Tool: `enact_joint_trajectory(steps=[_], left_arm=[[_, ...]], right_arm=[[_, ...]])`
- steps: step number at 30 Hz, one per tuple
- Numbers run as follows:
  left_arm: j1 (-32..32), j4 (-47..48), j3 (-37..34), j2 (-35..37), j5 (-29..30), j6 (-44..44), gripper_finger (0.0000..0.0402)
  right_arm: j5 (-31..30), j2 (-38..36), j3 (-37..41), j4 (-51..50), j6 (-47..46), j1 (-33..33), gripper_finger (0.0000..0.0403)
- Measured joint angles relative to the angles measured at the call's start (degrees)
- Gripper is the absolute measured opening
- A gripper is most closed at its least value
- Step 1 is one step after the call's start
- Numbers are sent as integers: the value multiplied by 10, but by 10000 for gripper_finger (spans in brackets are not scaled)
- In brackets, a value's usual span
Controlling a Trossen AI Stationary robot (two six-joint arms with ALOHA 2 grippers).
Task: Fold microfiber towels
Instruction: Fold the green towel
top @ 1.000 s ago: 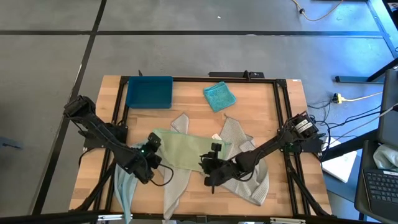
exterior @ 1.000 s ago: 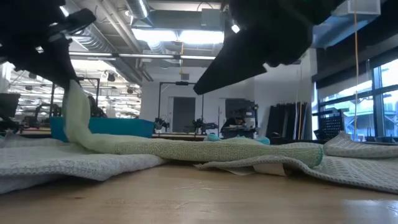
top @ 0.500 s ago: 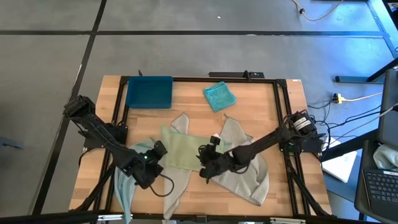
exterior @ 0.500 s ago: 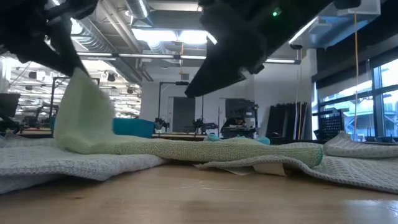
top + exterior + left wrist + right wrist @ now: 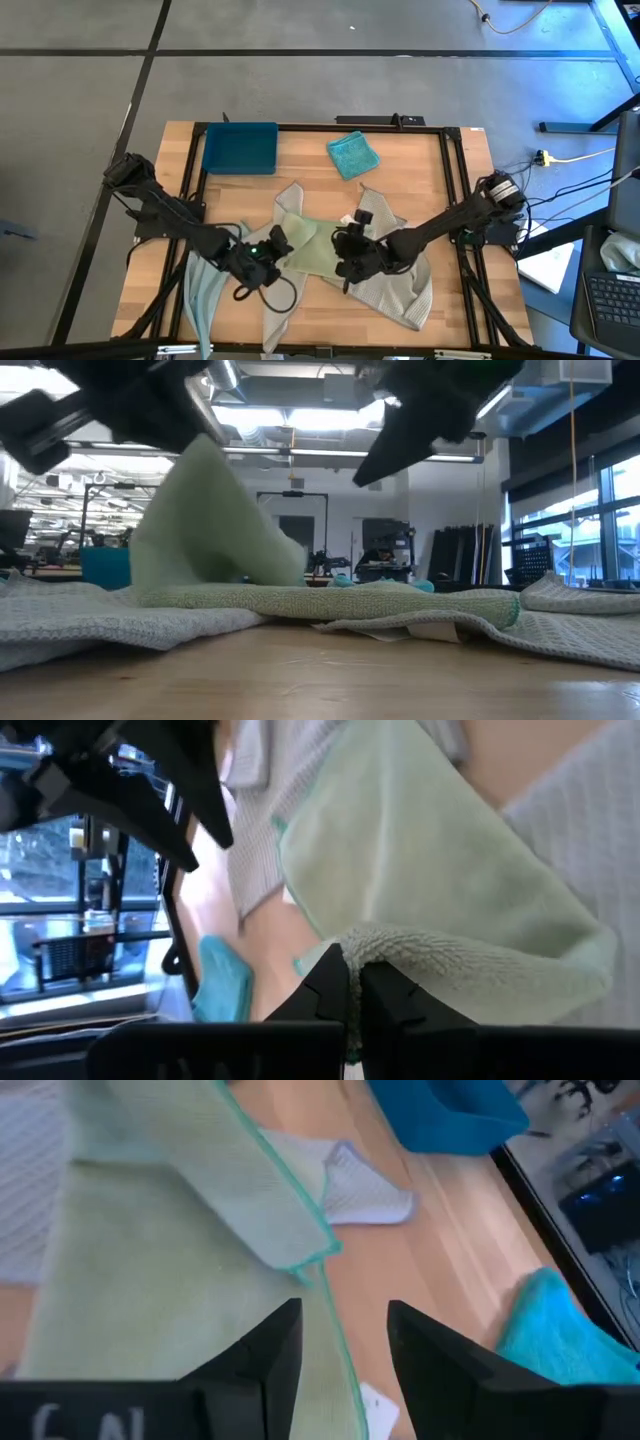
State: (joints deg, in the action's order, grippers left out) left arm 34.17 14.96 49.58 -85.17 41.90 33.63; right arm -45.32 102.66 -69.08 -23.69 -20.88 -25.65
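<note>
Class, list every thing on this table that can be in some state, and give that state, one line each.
pale green towel: part-folded, one edge lifted and carried over itself
left gripper: shut on pale green towel's edge
right gripper: open, above the pale green towel, holding nothing
teal towel: folded, lying apart
grey towel: unfolded, rumpled
dark blue tray: flat on the table, nothing visible in it

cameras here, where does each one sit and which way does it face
High view: above the table, looking straight down; both arms show, the left gripper lifting the pale green towel.
Low view: at tabletop height, looking level across; arms overhead, green towel raised.
Left wrist view: looks past its shut fingers pinching the towel's edge.
Right wrist view: looks past its open fingers above the towel, blue tray beyond.
All four share the green towel.
</note>
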Motion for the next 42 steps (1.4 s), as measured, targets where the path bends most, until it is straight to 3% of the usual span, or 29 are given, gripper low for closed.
enact_joint_trajectory(steps=[5,12,16,18,21,26,35,42], left_arm=[[-16,-26,0,0,-29,15,0],[-14,-35,0,-7,-87,10,0],[-10,-36,1,-26,-98,10,0],[-11,-36,1,-36,-98,10,0],[-11,-38,1,-47,-90,6,0],[-13,-43,1,-49,-78,-2,0],[-13,-55,1,-49,-95,-2,0],[-13,-56,0,-49,-94,0,0]], right_arm=[[89,-3,0,2,61,-1,152],[149,1,0,98,211,51,153],[290,9,-2,203,280,91,175],[325,18,-1,205,302,105,194],[341,37,0,200,320,124,227],[419,72,0,229,332,143,262],[481,93,0,252,363,172,260],[574,103,-1,269,361,186,258]])
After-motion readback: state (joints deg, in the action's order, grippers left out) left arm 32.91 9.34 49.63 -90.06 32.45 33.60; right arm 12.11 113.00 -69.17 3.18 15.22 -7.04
